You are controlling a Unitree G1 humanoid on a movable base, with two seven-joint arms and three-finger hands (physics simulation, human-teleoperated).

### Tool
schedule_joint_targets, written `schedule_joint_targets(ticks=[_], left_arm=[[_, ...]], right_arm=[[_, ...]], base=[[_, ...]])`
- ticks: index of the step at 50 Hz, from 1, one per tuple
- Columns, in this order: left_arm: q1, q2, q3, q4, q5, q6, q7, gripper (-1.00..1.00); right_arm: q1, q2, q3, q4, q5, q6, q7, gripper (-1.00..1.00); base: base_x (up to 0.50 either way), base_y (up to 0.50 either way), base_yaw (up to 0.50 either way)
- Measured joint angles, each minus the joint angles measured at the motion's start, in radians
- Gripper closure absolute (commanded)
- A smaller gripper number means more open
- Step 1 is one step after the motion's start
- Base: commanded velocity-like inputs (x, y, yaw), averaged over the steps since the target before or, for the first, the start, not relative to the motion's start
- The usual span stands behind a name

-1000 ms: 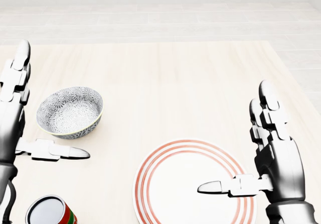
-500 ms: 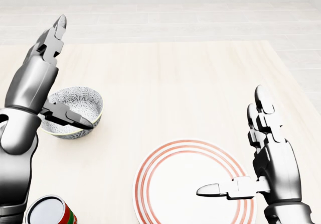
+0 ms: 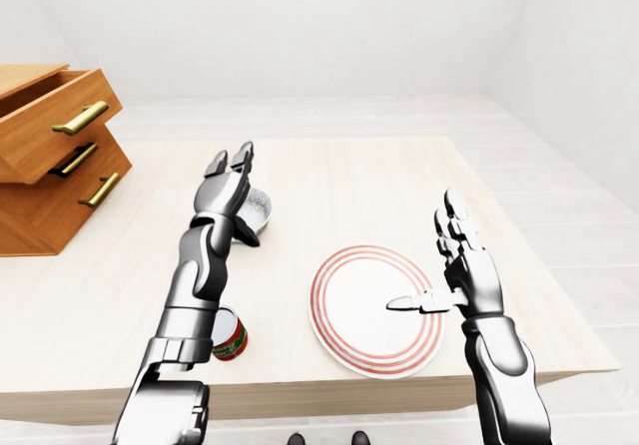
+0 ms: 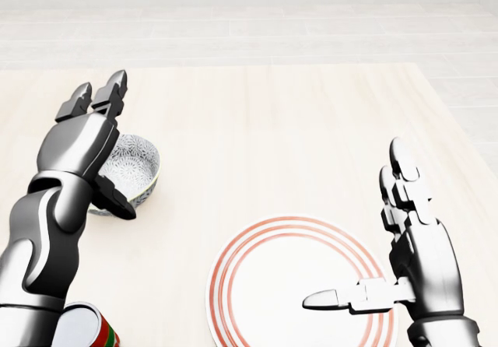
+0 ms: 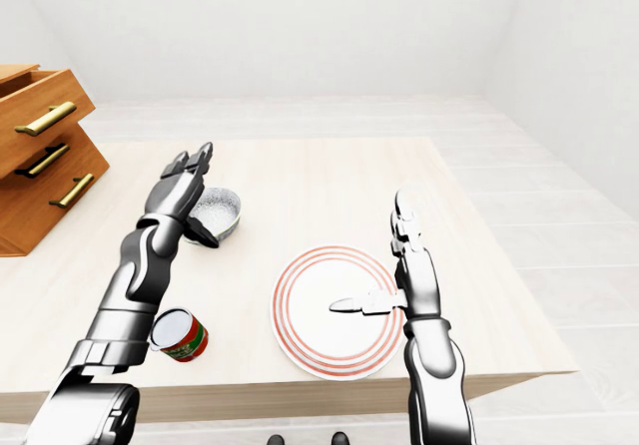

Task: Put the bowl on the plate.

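Note:
A grey patterned bowl (image 4: 136, 162) sits on the light wooden table (image 4: 272, 129), at the left of the head view. My left hand (image 4: 113, 145) is open and lies over the bowl's left half, hiding it. Its fingers (image 4: 115, 90) point up past the far rim and its thumb (image 4: 117, 201) hangs at the near rim. The fingers are not closed round the bowl. A white plate (image 4: 272, 285) with red rings lies at the bottom centre. My right hand (image 4: 354, 226) stands open and upright at the plate's right edge, its thumb out over the plate.
A red and green can (image 4: 82, 327) stands at the lower left, just below my left forearm. A wooden chest with an open drawer (image 3: 50, 151) rests on the table's left end. The table's near edge (image 3: 399, 385) runs just below the plate.
My left hand has swung right and down, from beside the bowl to over its left half. The right hand has sunk slightly. Bowl and plate have not moved.

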Motion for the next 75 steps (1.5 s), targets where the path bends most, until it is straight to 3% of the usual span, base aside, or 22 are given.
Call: schedule_joint_targets(ticks=[25,75], left_arm=[[-0.068,-0.044,-0.032,0.257,0.153,0.000,0.133,-1.00],[-0.162,-0.051,-0.078,0.695,0.203,0.000,0.360,-1.00]], right_arm=[[0.014,0.001,-0.003,0.011,-0.005,0.000,0.011,-1.00],[0.028,0.004,-0.002,0.014,-0.016,0.000,0.022,-1.00]], base=[[0.00,0.00,0.00],[0.00,0.00,0.00]])
